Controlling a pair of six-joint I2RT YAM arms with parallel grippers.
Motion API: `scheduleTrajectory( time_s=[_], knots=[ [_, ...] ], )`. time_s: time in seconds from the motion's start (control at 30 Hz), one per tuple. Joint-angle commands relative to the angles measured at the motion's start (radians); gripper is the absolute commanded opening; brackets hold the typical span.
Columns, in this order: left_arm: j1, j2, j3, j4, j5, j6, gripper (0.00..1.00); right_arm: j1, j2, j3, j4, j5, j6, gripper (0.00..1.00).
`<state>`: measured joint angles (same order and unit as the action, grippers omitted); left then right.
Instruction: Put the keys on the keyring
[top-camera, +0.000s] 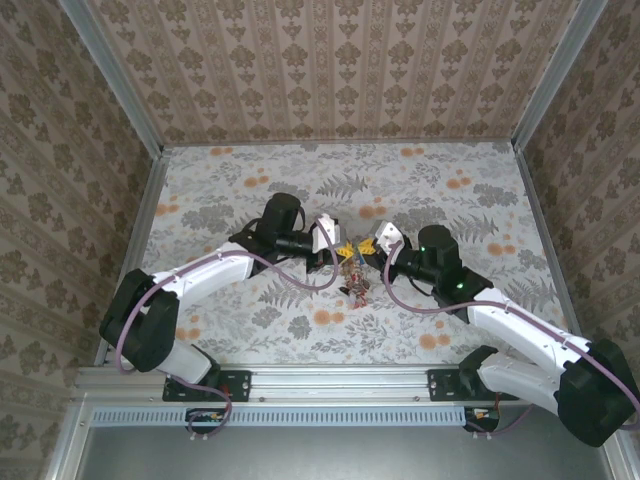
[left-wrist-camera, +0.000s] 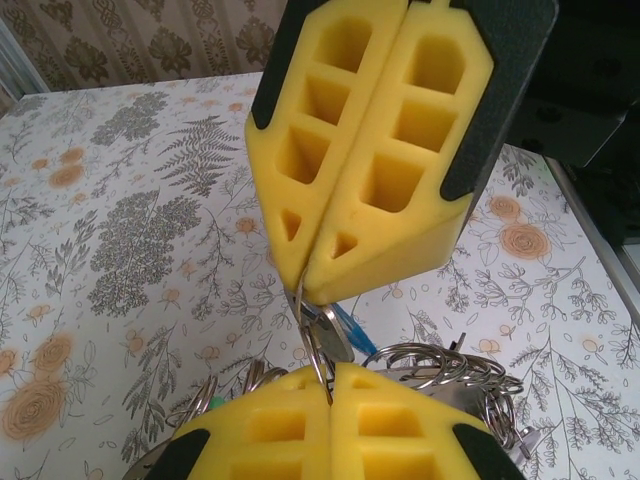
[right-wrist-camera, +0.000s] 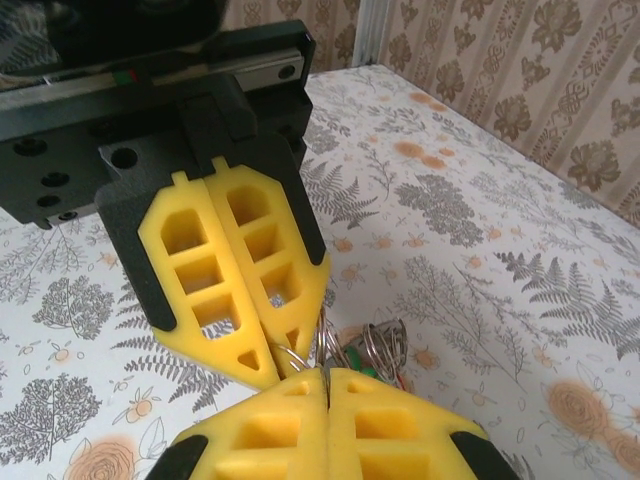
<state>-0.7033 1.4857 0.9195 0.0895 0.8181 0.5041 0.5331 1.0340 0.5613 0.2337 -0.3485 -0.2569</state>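
Note:
My two grippers meet tip to tip above the middle of the table. The left gripper (top-camera: 338, 250) (left-wrist-camera: 331, 372) is shut on a thin wire loop of the keyring (left-wrist-camera: 318, 350). My right gripper (top-camera: 362, 247) (right-wrist-camera: 327, 375) is shut on the same wire from the other side; its yellow fingers (left-wrist-camera: 380, 200) fill the top of the left wrist view. A silver key with a blue head (left-wrist-camera: 345, 328) hangs on the wire between the two tips. The rest of the keyring (top-camera: 352, 282), a bunch of steel rings (left-wrist-camera: 455, 365) (right-wrist-camera: 385, 345) with green bits (right-wrist-camera: 352, 357), dangles below the grippers.
The floral table top (top-camera: 450, 200) is walled on three sides by patterned panels (top-camera: 330, 60). An aluminium rail (top-camera: 330, 380) runs along the near edge by the arm bases. Open table surface lies to either side of the grippers.

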Motion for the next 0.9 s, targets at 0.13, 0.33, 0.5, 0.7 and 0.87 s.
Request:
scheduleTrajectory(
  time_s=[0.13, 0.33, 0.5, 0.7, 0.87],
  knots=[
    [-0.007, -0.017, -0.005, 0.056, 0.106, -0.012, 0.0, -0.012, -0.005, -0.012, -0.018, 0.098, 0.03, 0.07],
    [-0.006, -0.015, -0.003, 0.053, 0.102, -0.003, 0.0, -0.013, -0.007, -0.008, -0.042, 0.119, 0.026, 0.16],
    [-0.007, -0.02, -0.001, 0.043, 0.093, 0.007, 0.0, -0.012, -0.028, -0.007, -0.092, 0.126, -0.005, 0.21],
    [-0.007, -0.024, 0.006, 0.009, 0.082, 0.047, 0.0, -0.017, -0.084, -0.007, -0.134, 0.052, -0.072, 0.22],
    [-0.007, -0.026, 0.029, -0.042, 0.082, 0.088, 0.0, -0.02, -0.105, 0.04, -0.224, -0.094, -0.162, 0.23]
  ],
)
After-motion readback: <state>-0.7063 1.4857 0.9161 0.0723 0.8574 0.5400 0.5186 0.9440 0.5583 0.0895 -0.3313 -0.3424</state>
